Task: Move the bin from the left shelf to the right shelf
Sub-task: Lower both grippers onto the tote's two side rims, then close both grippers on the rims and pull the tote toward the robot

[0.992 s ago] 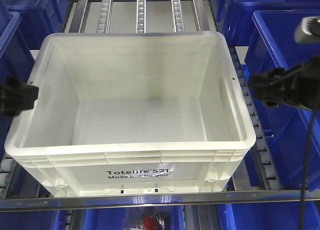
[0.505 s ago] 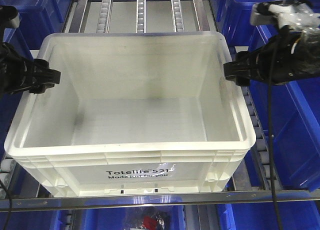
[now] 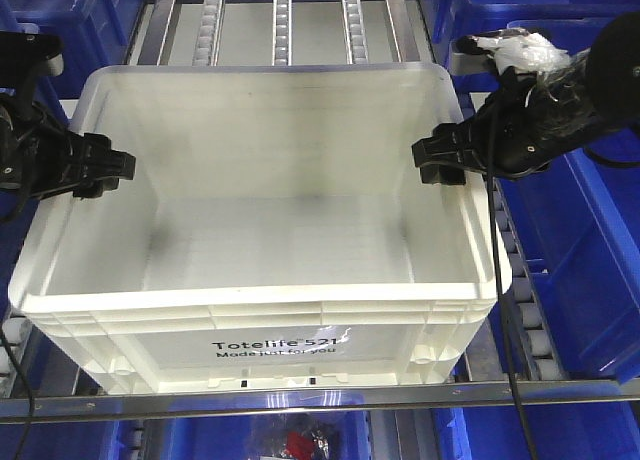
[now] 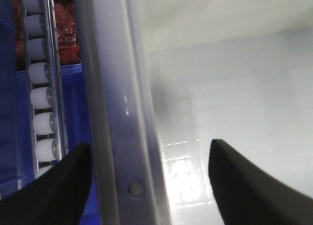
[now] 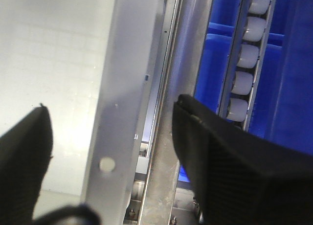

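warehouse: roller racks (image 3: pixel 282 20), blue bins (image 3: pixel 585 270)

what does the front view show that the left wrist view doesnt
Only the front view: the whole white bin with its Totelife 521 print, and the right gripper. Only the left wrist view: a small round mark on the rim, seen close up. Both: the left gripper straddling the bin's left rim, beside shelf rollers.

White plastic bin (image 3: pixel 120 332) with black print (image 3: pixel 279 346) centred on its front wall, below the rim. The larger top line reads "Totelife 521". A smaller line directly beneath reads "Made just for you". Glare touches the print's right end.
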`<control>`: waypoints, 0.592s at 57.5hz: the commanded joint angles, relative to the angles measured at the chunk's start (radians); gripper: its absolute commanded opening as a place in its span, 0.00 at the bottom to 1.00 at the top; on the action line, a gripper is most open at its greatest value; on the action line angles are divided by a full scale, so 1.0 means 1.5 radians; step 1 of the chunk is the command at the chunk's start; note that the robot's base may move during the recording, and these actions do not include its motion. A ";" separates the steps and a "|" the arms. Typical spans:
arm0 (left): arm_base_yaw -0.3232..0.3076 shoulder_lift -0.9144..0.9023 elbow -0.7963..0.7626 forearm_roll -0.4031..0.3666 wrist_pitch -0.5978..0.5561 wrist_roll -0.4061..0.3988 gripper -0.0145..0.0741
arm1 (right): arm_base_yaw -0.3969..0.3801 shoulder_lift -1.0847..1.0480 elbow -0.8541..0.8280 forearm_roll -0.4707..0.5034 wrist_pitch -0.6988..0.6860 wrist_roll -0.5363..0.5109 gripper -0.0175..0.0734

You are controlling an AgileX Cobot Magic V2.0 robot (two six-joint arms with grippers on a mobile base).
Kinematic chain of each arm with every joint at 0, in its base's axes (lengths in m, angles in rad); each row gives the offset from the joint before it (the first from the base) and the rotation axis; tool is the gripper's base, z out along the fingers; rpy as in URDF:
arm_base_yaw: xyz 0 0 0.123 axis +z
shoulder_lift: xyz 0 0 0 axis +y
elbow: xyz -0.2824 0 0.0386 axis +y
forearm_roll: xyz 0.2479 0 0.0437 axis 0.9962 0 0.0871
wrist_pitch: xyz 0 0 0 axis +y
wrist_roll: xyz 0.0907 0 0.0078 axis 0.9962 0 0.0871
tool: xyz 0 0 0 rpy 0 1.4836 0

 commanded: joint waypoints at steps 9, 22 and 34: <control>-0.004 -0.016 -0.023 0.006 -0.026 -0.007 0.46 | 0.001 -0.003 -0.033 0.010 -0.008 -0.007 0.50; -0.004 0.013 -0.023 0.006 0.009 -0.007 0.16 | 0.001 -0.003 -0.034 0.009 -0.007 -0.010 0.26; -0.004 0.018 -0.023 0.007 0.018 -0.007 0.15 | 0.001 -0.003 -0.034 -0.001 -0.014 -0.013 0.18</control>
